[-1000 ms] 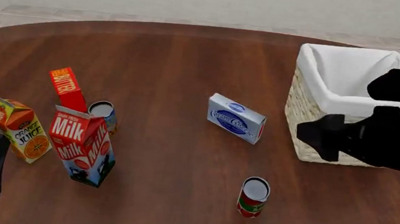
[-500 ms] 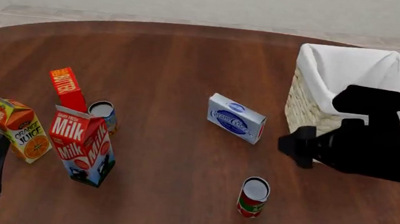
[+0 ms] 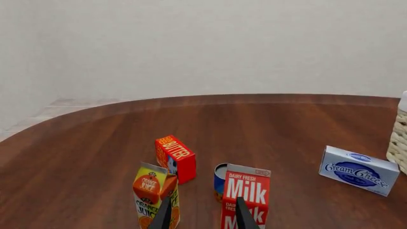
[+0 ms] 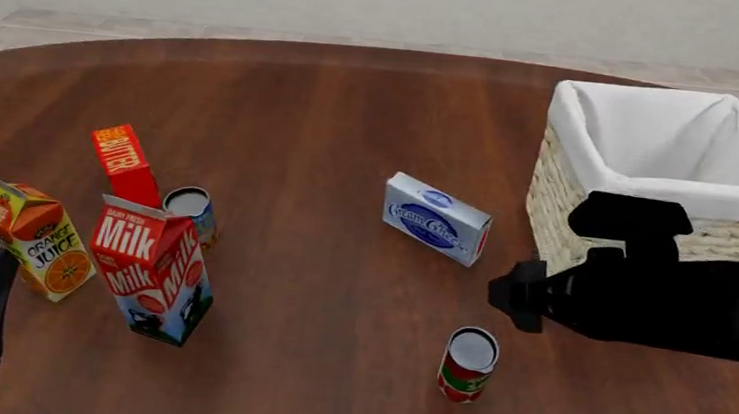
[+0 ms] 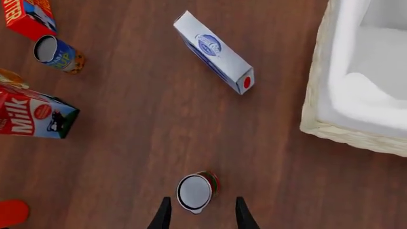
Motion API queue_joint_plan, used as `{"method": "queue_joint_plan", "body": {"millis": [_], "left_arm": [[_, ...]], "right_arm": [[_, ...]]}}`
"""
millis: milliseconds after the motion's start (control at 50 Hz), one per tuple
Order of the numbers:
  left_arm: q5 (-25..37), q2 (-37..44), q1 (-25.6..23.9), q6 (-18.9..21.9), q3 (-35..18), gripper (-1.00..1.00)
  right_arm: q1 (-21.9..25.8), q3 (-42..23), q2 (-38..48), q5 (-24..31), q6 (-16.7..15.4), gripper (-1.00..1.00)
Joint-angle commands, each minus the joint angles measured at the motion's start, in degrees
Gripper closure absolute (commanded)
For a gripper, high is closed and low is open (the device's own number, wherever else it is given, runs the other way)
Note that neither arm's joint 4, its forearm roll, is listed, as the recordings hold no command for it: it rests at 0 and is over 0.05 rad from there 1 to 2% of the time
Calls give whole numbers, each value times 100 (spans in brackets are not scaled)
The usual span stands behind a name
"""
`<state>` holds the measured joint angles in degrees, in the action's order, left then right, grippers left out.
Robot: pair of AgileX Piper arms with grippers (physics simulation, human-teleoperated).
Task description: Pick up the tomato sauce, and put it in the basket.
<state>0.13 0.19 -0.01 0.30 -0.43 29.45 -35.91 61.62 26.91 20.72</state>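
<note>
tomato sauce upright on the table, just ahead of my right gripper, fingers parted, nothing held. basket just beside my arm. beyond: box marked "cream cheese"; well apart, "milk" carton. left gripper open, empty.

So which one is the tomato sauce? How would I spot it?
Start at the big straw-coloured wicker basket with its white lining. Nearer the camera, standing alone on the brown wooden table, is the small red-labelled tomato sauce can. Its red and green label differs from the bluish can behind the milk carton.
</note>
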Motion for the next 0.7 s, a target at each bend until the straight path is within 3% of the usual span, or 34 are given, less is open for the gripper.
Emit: {"method": "queue_joint_plan", "body": {"millis": [20, 700], "left_arm": [[-6, 3, 0, 0, 3, -100], [-3, 3, 0, 1, -1, -100]], "right_arm": [[99, 134, 273, -250, 100, -100], [397, 343, 967, -904, 428, -100]]}}
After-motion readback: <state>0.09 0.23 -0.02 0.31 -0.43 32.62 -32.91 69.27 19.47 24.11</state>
